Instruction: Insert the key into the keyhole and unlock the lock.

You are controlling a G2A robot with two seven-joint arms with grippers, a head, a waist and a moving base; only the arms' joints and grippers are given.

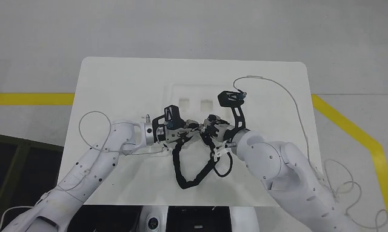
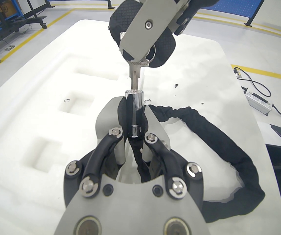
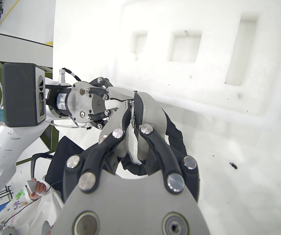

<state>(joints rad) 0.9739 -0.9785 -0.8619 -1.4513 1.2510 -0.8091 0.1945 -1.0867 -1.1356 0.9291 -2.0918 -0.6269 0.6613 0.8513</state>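
My left gripper [image 2: 133,113] is shut on the lock [image 2: 134,108], a shiny metal cylinder on a black fabric-covered chain [image 2: 216,133], held well above the white foam. The silver key [image 2: 135,76] stands with its blade tip in the keyhole at the cylinder's end. My right gripper [image 2: 140,50] is shut on the key's head, with the key ring showing behind its fingers. In the top view the two grippers [image 1: 195,130] meet at the table's middle, and the chain [image 1: 191,168] loops toward the front edge. In the right wrist view my right gripper [image 3: 132,116] pinches the key [image 3: 132,113] facing the left gripper.
The white foam tray [image 1: 254,99] covers the table and has several rectangular recesses [image 1: 197,103] just behind the grippers. A small ring [image 2: 67,100] lies in one recess. A white cable [image 1: 291,99] runs across the tray's right side. Black crumbs [image 2: 176,85] dot the foam.
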